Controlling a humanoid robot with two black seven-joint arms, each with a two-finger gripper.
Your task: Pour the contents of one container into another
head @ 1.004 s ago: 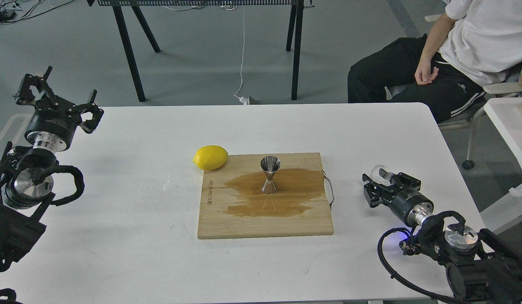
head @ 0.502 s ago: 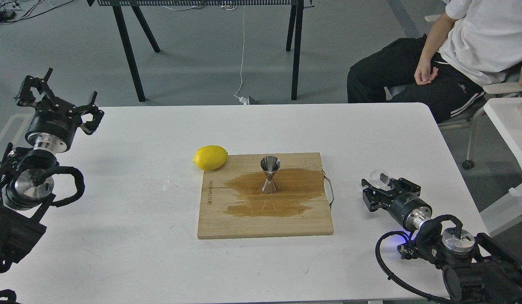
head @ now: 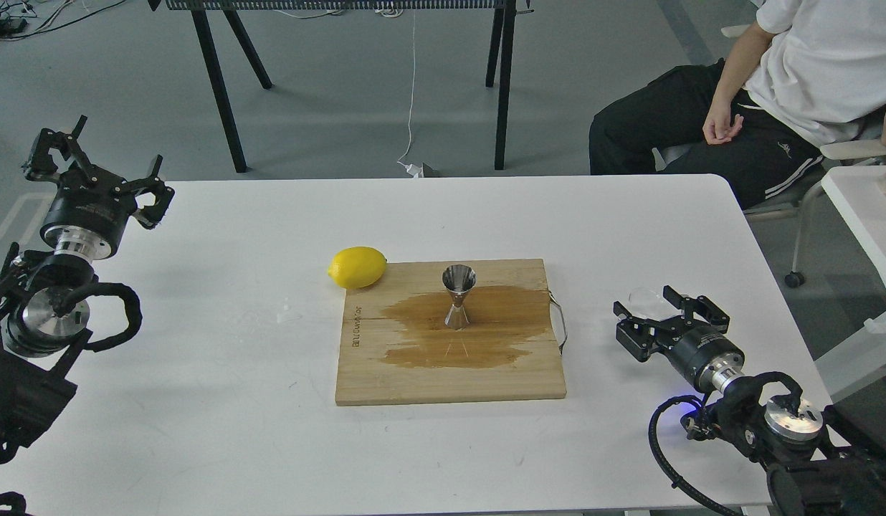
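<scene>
One clear, round glass cup (head: 645, 298) sits on the white counter (head: 235, 373) just beyond the released right end effector (head: 669, 313). One shiny hourglass steel jigger (head: 458, 297) stands upright left of it, on one wet wooden board (head: 414, 380) beside one smooth yellow lemon (head: 357, 267). The left end effector (head: 95, 168) is spread wide, far left.

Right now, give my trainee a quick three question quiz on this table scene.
1. True or false: the jigger stands upright on the wooden board.
2. Which touches the board's far left corner: A) lemon, B) glass cup, C) neither?
3. Fill in: the right gripper has its fingers ____, with the cup on the table just beyond them.

Key: 1 true; 2 A; 3 open.
</scene>
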